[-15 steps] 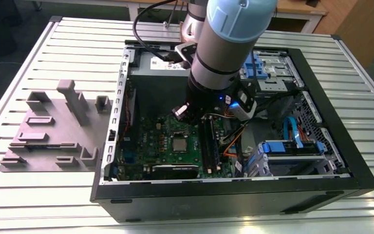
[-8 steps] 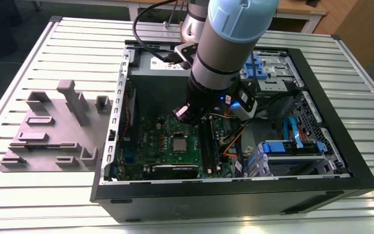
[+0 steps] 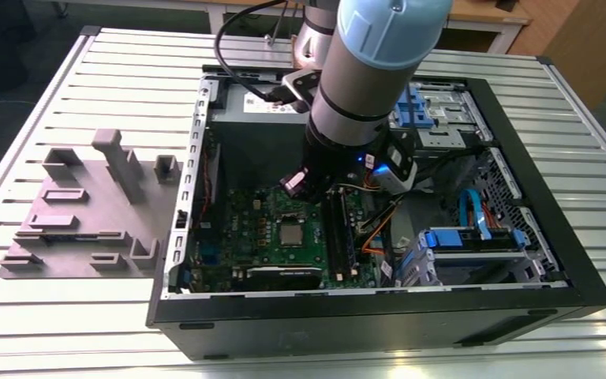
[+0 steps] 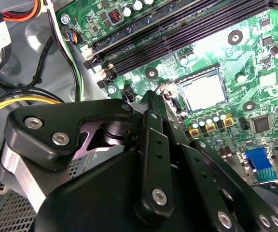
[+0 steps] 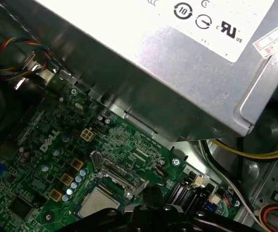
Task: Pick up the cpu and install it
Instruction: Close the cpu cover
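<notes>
I'm seeing open room above cpu [image 4: 202,91] in socket. Memory slots [image 4: 177,29] running close beside it. Power supply box [image 5: 177,63] overhanging motherboard [image 5: 42,145] edge nearby. Yellow cables [image 4: 13,104] crowding case wall. Gripper [image 4: 165,104] hovering just beside socket.
</notes>
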Available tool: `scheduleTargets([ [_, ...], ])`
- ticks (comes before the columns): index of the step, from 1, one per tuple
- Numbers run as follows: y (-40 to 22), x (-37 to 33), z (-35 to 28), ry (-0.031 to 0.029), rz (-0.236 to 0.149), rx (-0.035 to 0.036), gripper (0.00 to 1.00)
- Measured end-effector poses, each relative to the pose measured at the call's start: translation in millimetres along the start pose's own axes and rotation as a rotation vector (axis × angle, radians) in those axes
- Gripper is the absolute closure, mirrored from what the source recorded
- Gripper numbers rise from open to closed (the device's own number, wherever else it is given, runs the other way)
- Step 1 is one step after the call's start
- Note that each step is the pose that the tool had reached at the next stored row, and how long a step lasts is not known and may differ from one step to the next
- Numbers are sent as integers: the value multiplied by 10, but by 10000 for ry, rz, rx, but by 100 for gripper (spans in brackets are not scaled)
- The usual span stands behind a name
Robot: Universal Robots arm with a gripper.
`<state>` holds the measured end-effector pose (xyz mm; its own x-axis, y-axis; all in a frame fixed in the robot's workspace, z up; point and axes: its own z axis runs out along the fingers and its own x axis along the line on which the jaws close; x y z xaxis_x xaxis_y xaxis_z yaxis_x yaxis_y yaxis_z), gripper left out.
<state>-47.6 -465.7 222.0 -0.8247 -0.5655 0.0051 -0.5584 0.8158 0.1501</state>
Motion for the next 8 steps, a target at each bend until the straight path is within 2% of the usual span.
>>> scheduleTargets([
  [8,-12,-3,-3,68,-411,1,90],
])
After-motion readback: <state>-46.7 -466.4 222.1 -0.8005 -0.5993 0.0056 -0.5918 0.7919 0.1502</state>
